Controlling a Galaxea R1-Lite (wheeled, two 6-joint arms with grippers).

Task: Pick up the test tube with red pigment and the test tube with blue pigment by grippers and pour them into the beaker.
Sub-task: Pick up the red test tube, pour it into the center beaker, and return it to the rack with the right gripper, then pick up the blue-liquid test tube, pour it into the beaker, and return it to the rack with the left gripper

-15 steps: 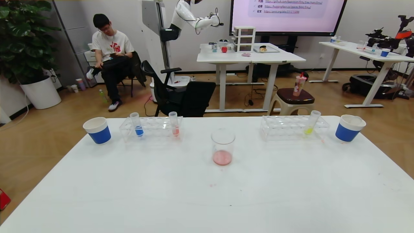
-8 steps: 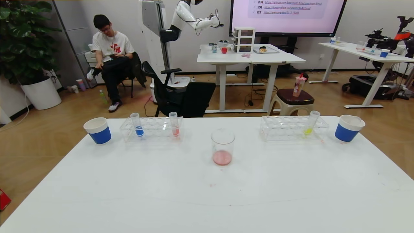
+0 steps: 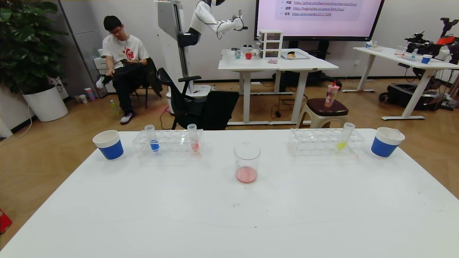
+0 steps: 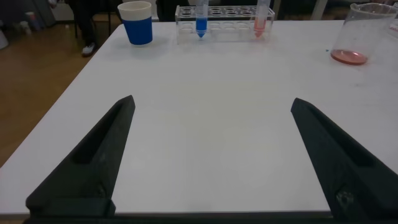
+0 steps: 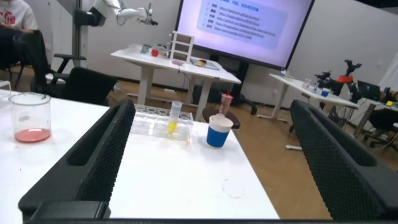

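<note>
Head view, desk [image 3: 143, 215]: white, carrying all the glassware.
Beaker [image 3: 247, 163]: upright at desk centre, with a little pinkish-red liquid in it.
Left rack [image 3: 168, 142]: at 10 o'clock from the beaker.
Test tube with blue pigment [image 3: 152, 138]: upright at that rack's left end.
Test tube with red pigment [image 3: 193, 137]: upright at its right end.
Left gripper [image 4: 211, 162]: jaws spread wide, empty, over bare desk.
Right gripper [image 5: 217, 162]: jaws wide apart, empty.

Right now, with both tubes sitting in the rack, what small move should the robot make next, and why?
Probably advance the left gripper, jaws wide open, toward the test tube with blue pigment in the left rack. Both it and the test tube with red pigment stand ungrasped there, and the beaker holds only pinkish liquid. The right gripper is also open, nearer the far rack.
</note>
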